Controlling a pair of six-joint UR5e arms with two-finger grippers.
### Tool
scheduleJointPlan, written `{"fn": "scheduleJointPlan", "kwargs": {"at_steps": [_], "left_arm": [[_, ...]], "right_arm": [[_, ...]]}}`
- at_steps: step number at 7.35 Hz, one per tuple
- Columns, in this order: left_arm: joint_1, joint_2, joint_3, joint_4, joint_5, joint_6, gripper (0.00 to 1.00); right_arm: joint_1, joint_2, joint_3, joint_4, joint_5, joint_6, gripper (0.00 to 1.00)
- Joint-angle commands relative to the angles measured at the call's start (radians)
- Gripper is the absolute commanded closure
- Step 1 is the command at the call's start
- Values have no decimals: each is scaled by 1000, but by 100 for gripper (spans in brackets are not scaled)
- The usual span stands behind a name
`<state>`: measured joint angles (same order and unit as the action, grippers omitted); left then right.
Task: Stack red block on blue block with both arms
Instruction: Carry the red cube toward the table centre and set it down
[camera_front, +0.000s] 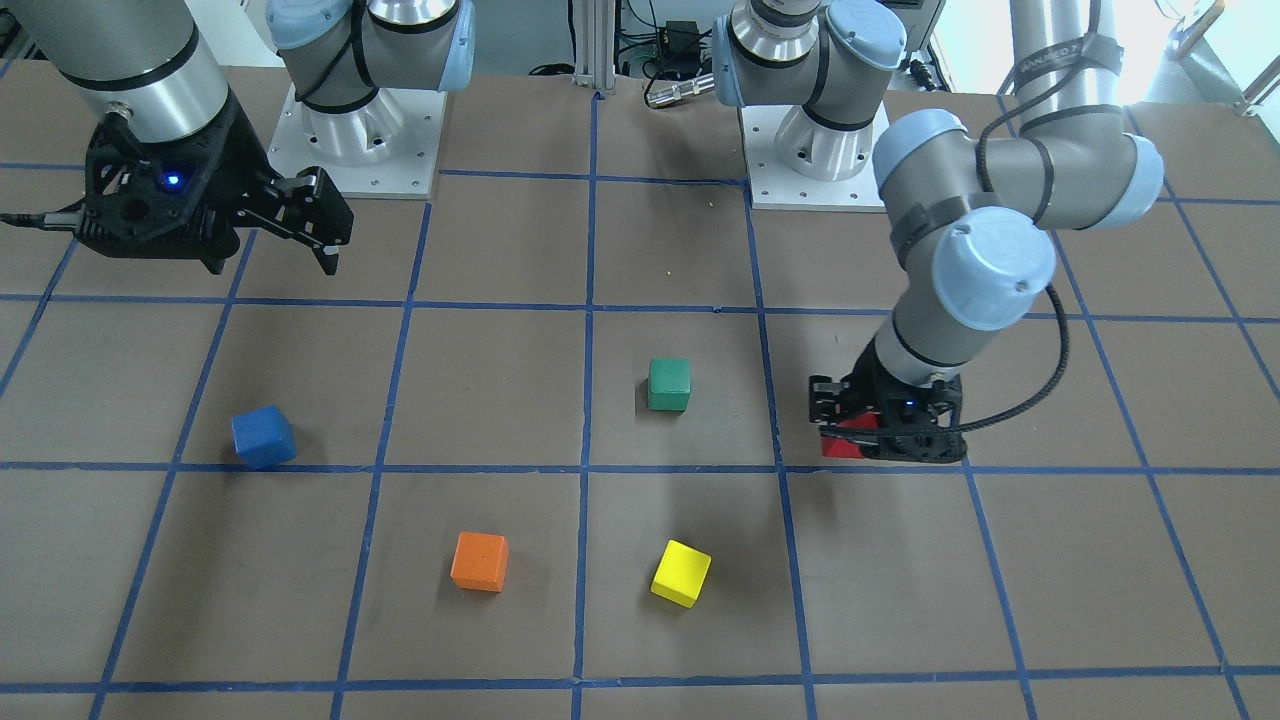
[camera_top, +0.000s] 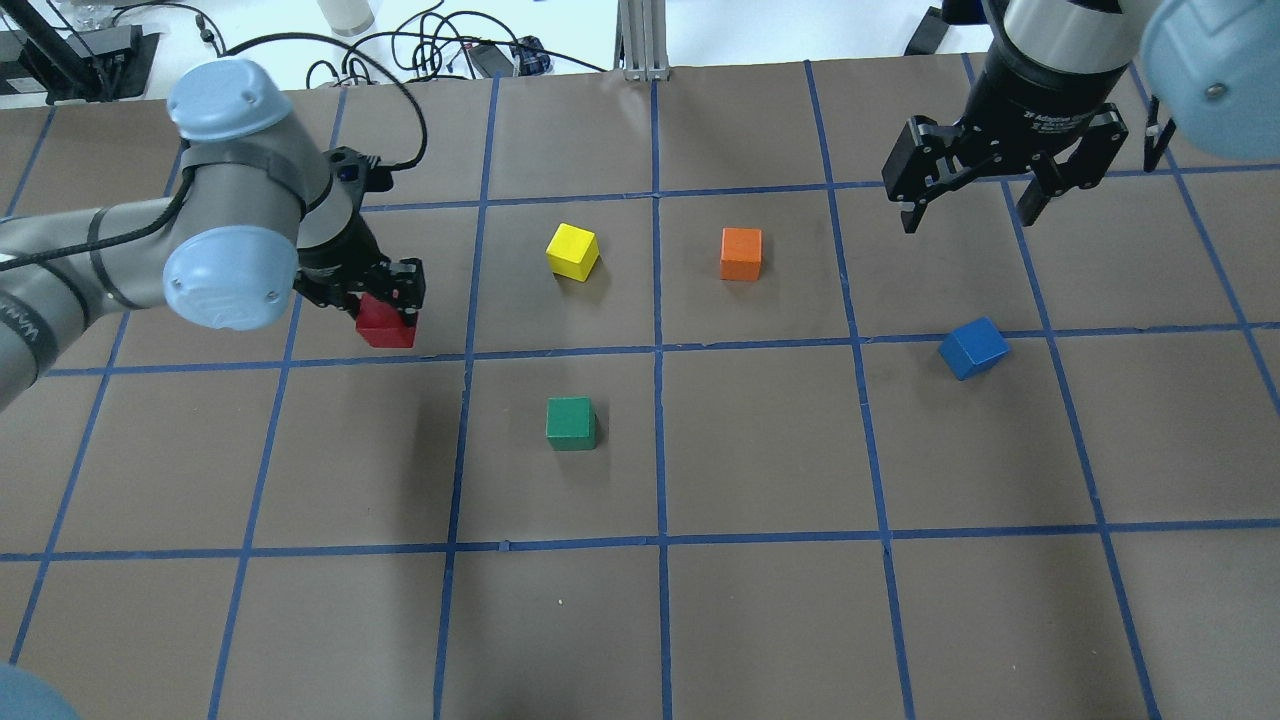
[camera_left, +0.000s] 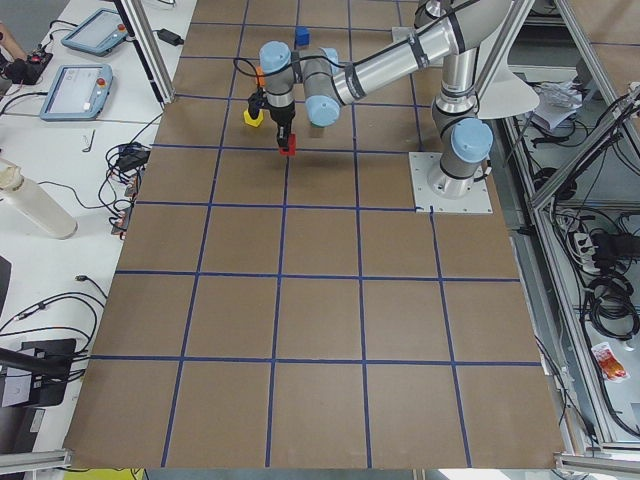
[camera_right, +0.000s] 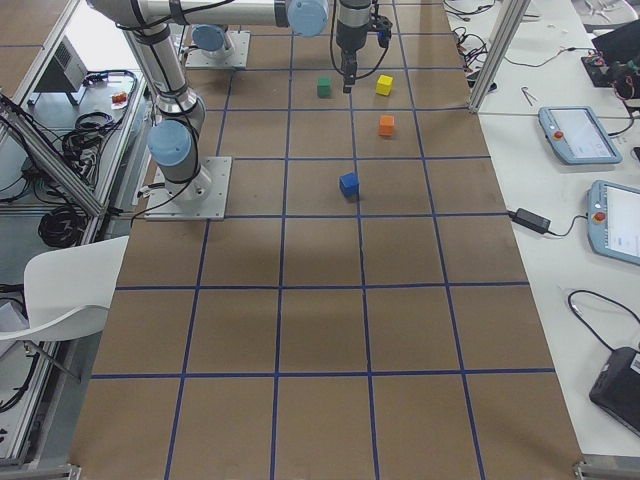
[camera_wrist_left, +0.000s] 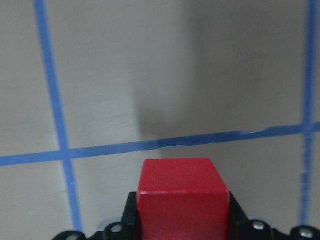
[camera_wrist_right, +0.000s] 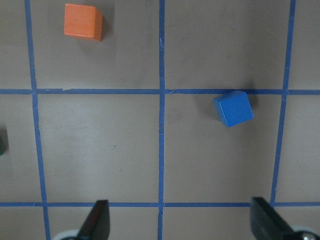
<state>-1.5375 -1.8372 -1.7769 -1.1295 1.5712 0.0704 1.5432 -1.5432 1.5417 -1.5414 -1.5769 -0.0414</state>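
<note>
My left gripper (camera_top: 388, 308) is shut on the red block (camera_top: 384, 328) and holds it well above the table at the left, its shadow on the paper below. In the left wrist view the red block (camera_wrist_left: 180, 192) sits between the two black fingers. It also shows in the front view (camera_front: 842, 442). The blue block (camera_top: 973, 348) lies turned on the table at the right, on its own; it also shows in the front view (camera_front: 263, 437). My right gripper (camera_top: 975, 205) is open and empty, high above the table beyond the blue block (camera_wrist_right: 233, 108).
A green block (camera_top: 571, 423), a yellow block (camera_top: 573, 251) and an orange block (camera_top: 741, 253) lie on the brown table with blue grid tape, between the two arms. The arm bases (camera_front: 360, 140) stand at the robot's edge.
</note>
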Motion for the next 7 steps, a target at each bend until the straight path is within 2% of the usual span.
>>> {"fn": "scheduleJointPlan", "kwargs": {"at_steps": [1,2,4,7], "left_arm": [[-201,-48,102,-13,-48,-217,94],[-260,-89,126,9,-66,-269,94],[-361,-178,137,163,-76,-432,94],[-375,-278,145,244,-63,-445,93]], "right_arm": [[0,0,0,0,0,0,0],[0,0,0,0,0,-1,0],[0,0,0,1,-2,-2,0],[0,0,0,0,-2,-2,0]]}}
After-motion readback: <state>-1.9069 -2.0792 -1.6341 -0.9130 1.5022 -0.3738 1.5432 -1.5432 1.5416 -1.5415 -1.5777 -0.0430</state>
